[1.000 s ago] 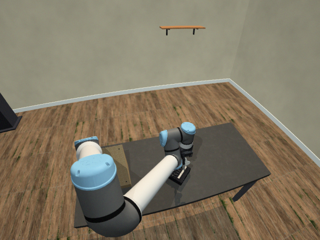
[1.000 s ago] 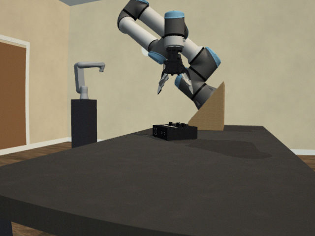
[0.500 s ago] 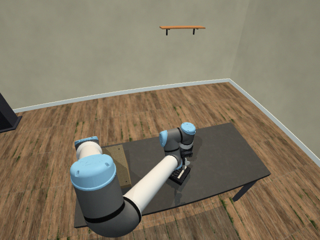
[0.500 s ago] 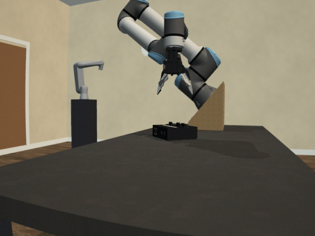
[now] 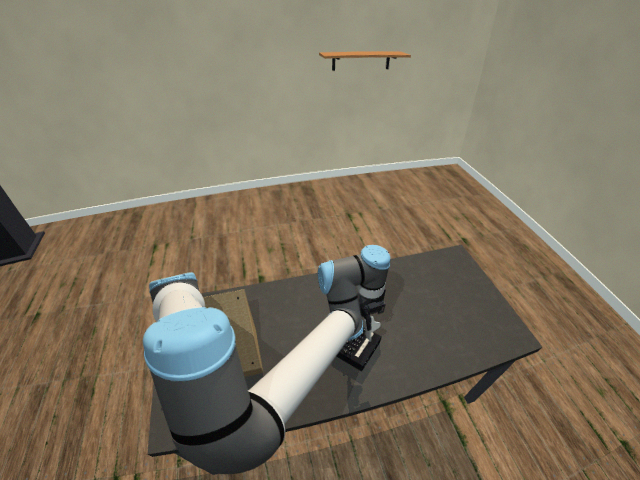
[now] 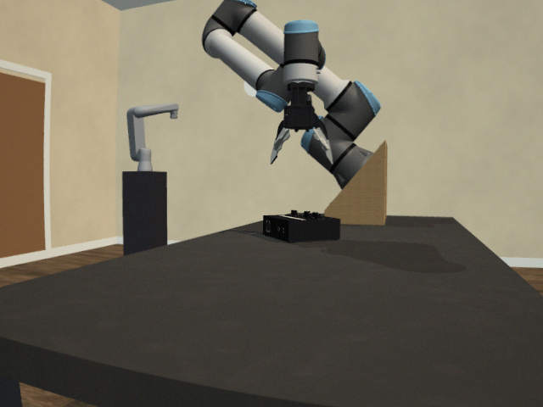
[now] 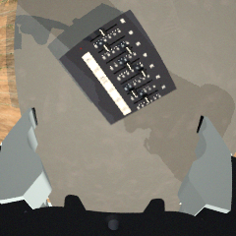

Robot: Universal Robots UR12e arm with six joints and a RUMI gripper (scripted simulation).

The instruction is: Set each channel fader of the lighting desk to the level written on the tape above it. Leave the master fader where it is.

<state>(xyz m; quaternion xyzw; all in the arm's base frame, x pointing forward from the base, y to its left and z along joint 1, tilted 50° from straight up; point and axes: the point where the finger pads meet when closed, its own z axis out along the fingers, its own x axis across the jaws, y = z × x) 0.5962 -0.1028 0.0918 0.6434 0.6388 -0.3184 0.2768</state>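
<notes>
The black lighting desk [image 5: 369, 356] [image 6: 313, 230] [image 7: 89, 81] lies on the table, turned at an angle in the wrist view. A white tape strip [image 5: 363, 348] [image 7: 106, 84] runs along one side of its top; its writing is too small to read. Several fader caps stand at differing places along their slots, among them one at the far end of the row [image 7: 102, 32] and one at the near end [image 7: 146, 99]. I cannot tell which is the master. My gripper [image 6: 301, 163] [image 7: 117, 112] is open and empty, well above the desk, touching nothing.
The dark table [image 5: 434, 320] [image 6: 263, 315] carries a wooden wedge-shaped block [image 5: 251, 335] [image 6: 366, 197] near the arm's base. Another small arm [image 6: 139, 131] stands on a dark pedestal [image 6: 144, 210] in the background. A wall shelf [image 5: 364, 54] hangs far behind the table.
</notes>
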